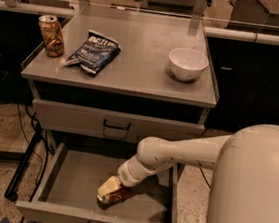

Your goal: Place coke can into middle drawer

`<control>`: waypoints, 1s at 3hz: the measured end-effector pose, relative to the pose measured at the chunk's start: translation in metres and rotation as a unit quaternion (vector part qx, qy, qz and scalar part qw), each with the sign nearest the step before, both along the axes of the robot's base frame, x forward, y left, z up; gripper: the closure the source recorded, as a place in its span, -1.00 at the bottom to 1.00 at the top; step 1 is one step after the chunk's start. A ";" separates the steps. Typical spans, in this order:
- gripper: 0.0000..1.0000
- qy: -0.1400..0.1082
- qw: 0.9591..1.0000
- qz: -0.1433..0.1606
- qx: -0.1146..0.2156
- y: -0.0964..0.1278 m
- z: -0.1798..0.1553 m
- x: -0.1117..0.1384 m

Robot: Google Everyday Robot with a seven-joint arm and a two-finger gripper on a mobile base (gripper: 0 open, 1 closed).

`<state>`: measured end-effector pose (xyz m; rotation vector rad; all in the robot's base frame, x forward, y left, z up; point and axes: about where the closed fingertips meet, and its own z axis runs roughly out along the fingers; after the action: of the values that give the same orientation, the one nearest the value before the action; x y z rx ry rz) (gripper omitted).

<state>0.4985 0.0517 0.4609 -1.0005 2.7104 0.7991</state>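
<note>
The middle drawer (pixel 70 186) is pulled open below the cabinet top, with a flat grey floor and a dark bar handle on its front. My gripper (pixel 107 190) reaches down into it from the right, near the front centre. It is shut on the coke can (pixel 118 197), a reddish can that lies low at the drawer floor and is partly hidden by the fingers. My white arm (pixel 174 155) crosses the drawer's right side.
On the cabinet top (pixel 133 77) stand a brown-gold can (pixel 51 35) at the left, a dark blue chip bag (pixel 93 52) and a white bowl (pixel 187 63). A closed drawer front (pixel 115 125) sits above the open drawer. Cables (pixel 30 141) hang at the left.
</note>
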 end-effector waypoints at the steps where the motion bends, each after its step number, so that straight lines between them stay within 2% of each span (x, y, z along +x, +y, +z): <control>1: 1.00 0.008 1.000 -0.019 0.004 0.005 -0.021 0.010; 3: 1.00 0.013 0.999 -0.044 0.002 0.010 -0.047 0.018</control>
<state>0.5168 0.0617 0.4137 -0.8696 2.7512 0.8072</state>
